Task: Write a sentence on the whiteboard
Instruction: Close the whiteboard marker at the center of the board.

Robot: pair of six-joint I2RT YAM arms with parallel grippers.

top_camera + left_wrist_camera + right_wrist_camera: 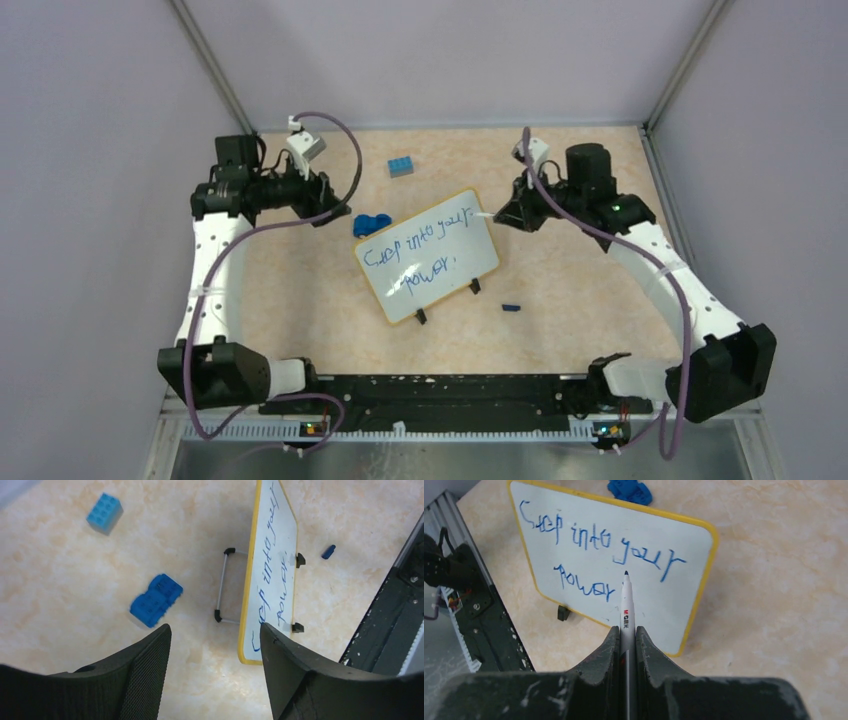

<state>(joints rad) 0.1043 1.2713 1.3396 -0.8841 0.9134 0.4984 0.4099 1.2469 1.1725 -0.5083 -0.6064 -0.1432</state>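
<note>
- While the right tool (626, 630) is clamped narrowly round a white marker (626, 605), the pen's barrel runs straight out between its two fingers, with the dark tip forward and uncapped.
- Just ahead of that tool stands the whiteboard (669, 610), propped at a backward lean on the tabletop (784, 580), its written face turned toward the right tool.
- Across the board runs the sentence (591, 537), two lines of blue ink reading "Step into your power".
- The marker tip sits in front of the gap between "your" and "power"; whether it touches the white surface, I cannot tell.
- Below and to the left of the right tool's fingers, a black clip foot (563, 613) grips the board's lower yellow rim.
- Beyond the board's far edge from this tool lies a dark blue building brick (630, 491).
- The left tool (215, 630) gapes wide with nothing between its fingers, and hovers above the tabletop on the board's back side.
- Ahead of one finger, the board shows nearly edge-on, with a wire prop stand (222, 585) jutting from its back.
- Just ahead of the other finger lies the dark blue building brick.
- Farther out on that side sits a light blue building brick (104, 513), well apart from the dark one.
- Past the board from the left tool, a small dark blue cap (328, 551) lies on the tabletop near the black base rail (395, 615).
</note>
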